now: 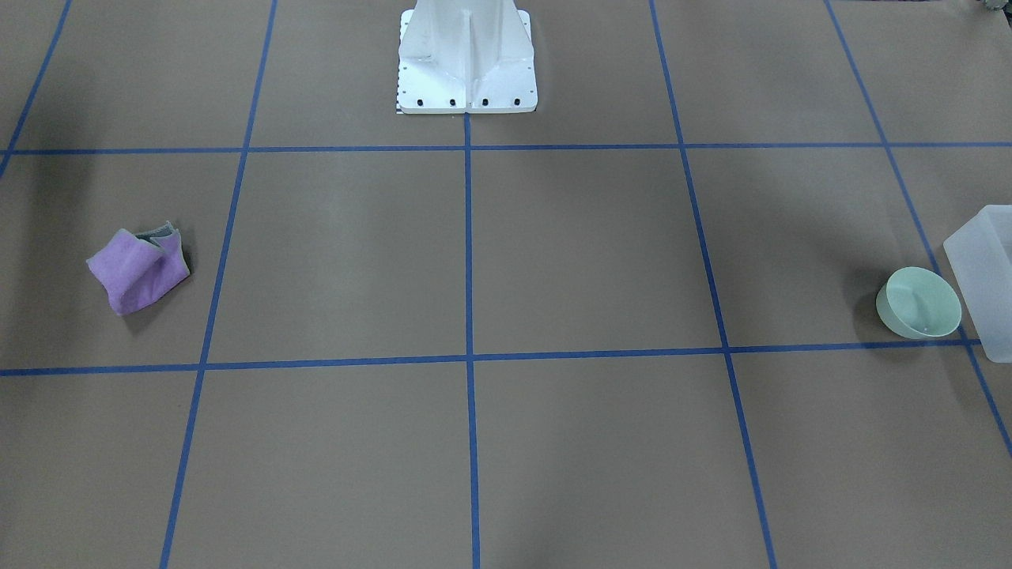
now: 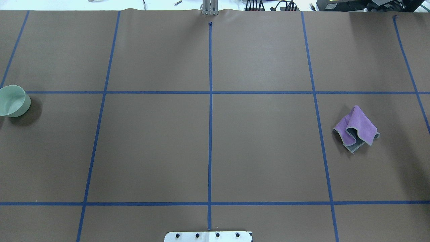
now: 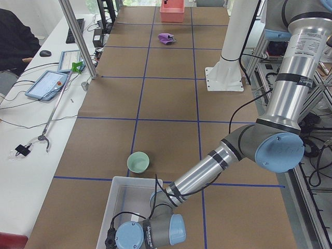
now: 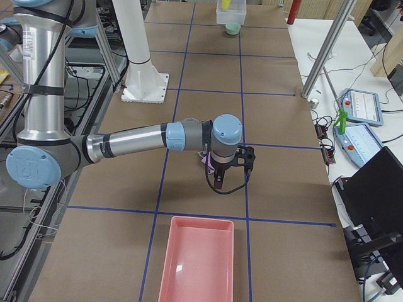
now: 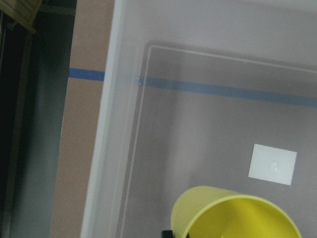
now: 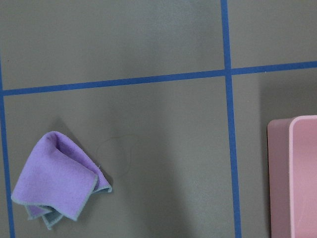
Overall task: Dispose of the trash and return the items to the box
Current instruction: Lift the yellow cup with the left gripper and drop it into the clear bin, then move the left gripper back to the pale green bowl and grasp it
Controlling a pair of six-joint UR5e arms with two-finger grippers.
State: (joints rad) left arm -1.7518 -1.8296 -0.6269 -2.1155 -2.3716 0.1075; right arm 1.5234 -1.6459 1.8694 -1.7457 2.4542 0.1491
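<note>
1. We see a brown paper cover (image 2: 151, 148) over the table, marked into squares by blue tape lines (image 2: 210, 134).
2. On the white side desk (image 3: 21, 155) lies a blue-edged tablet (image 3: 47, 84), with a second tablet (image 3: 70, 58) just beyond it and a mouse (image 3: 45, 53) nearby.
3. A person in dark clothes (image 3: 13, 39) sits at that desk's far end.
4. An aluminium post (image 3: 78, 39) stands at the table's edge.
5. A black laptop (image 4: 378, 182) sits at the desk's far end too.

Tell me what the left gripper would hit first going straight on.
Probably the floor of the bin, though the yellow cup at the wrist view's lower edge may come first; depth is unclear.
</note>
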